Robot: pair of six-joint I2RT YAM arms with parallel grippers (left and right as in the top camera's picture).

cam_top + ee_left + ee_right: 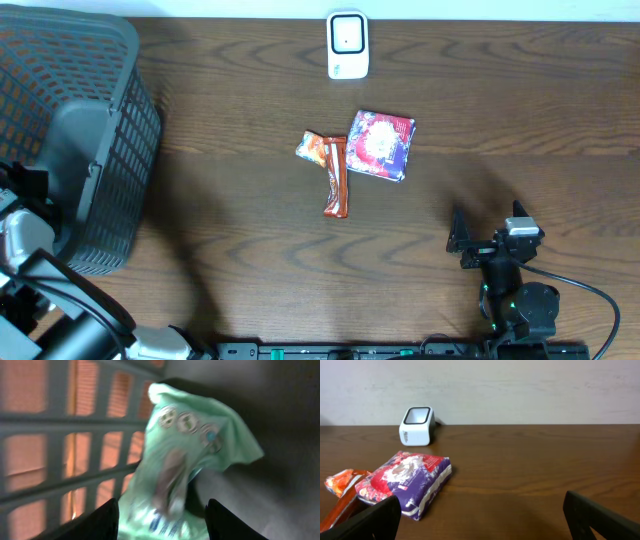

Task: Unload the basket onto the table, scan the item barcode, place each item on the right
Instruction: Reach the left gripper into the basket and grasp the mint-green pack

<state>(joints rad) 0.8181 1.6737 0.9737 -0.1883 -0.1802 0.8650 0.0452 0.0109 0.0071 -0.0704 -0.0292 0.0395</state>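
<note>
In the left wrist view a pale green snack packet (187,455) fills the gap between my left gripper's (162,504) dark fingers, which are shut on its lower end. It is blurred and sits inside the grey mesh basket (95,150) at the table's left. The overhead view shows this gripper at the left edge, over the basket, but not the packet. The white barcode scanner (347,45) (417,425) stands at the far middle of the table. My right gripper (488,226) (481,501) rests low at the front right, open and holding nothing.
A purple and red packet (381,144) (405,482) lies near the table's centre. Beside it, touching its left edge, is an orange wrapper (333,172) (342,485). The basket's slatted wall (60,450) stands close on the left of the green packet.
</note>
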